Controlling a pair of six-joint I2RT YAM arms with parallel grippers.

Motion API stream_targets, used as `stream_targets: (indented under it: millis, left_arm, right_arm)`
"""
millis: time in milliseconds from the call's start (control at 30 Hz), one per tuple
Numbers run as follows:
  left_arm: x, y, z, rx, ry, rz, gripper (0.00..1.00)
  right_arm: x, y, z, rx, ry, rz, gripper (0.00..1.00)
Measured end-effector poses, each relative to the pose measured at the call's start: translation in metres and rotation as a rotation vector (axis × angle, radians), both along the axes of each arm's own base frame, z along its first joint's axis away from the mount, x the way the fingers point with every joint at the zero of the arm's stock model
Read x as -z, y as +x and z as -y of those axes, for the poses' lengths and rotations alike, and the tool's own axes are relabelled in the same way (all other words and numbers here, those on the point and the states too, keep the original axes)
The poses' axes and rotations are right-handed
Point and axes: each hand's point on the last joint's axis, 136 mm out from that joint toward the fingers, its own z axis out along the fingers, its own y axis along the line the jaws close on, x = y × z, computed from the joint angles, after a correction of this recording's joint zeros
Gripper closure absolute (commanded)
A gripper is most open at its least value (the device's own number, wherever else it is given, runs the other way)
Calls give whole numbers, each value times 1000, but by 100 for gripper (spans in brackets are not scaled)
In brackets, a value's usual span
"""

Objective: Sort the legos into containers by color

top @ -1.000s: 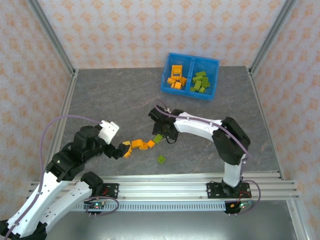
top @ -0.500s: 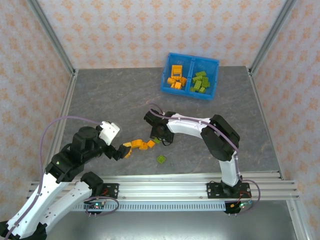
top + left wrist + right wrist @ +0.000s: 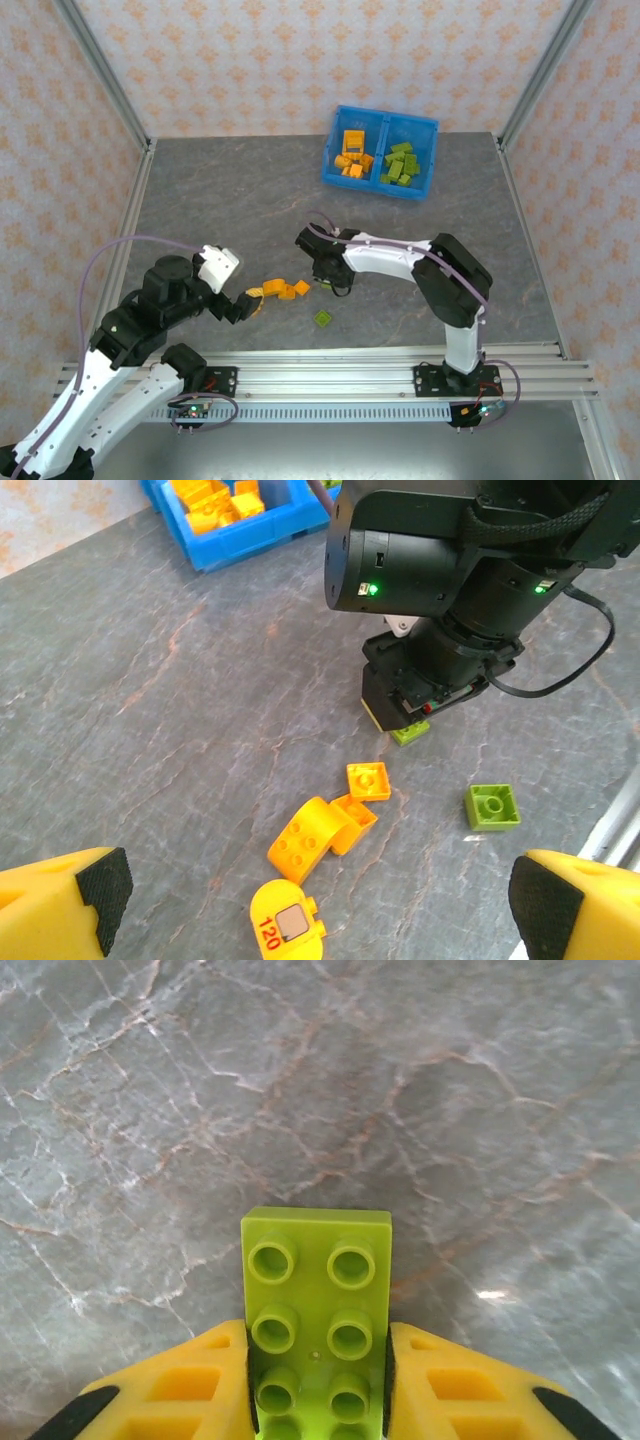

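My right gripper is shut on a lime green studded lego, held low over the table in the middle. The left wrist view has that lego poking out under the right gripper. My left gripper is open, its yellow fingers wide apart and empty, high above a round orange piece marked 120. A curved orange lego, two small orange ones and a green square lego lie loose nearby. The blue containers hold orange legos on the left and green legos on the right.
The grey marble table is walled by a metal frame with patterned panels. The blue bin stands at the back right. The right arm's black wrist looms over the loose pieces.
My right gripper has closed on the lime green lego and shifted slightly. The left arm has drifted a little nearer, still open.
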Motion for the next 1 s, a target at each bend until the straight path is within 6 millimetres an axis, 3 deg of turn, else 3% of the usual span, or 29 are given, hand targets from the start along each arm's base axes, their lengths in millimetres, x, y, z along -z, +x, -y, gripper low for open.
stream_targets:
  millis: [133, 267, 533, 633, 800, 1000]
  left_arm:
    - [-8, -8, 4, 42, -36, 29, 0]
    - [-10, -11, 5, 52, -50, 45, 0]
    - [-11, -11, 4, 55, -45, 54, 0]
    - [-11, -11, 4, 56, -44, 56, 0]
    - [-11, -10, 4, 56, -39, 60, 0]
    - [-11, -10, 3, 52, -36, 62, 0]
  right_arm:
    - [-32, 11, 11, 26, 42, 73, 71]
    - [-80, 41, 33, 89, 103, 187, 71]
    - [-153, 129, 109, 250, 96, 391, 70]
    - [-178, 174, 143, 325, 82, 467, 70]
    - [-177, 249, 186, 405, 18, 510, 71]
    - [-127, 312, 221, 455, -50, 450, 70]
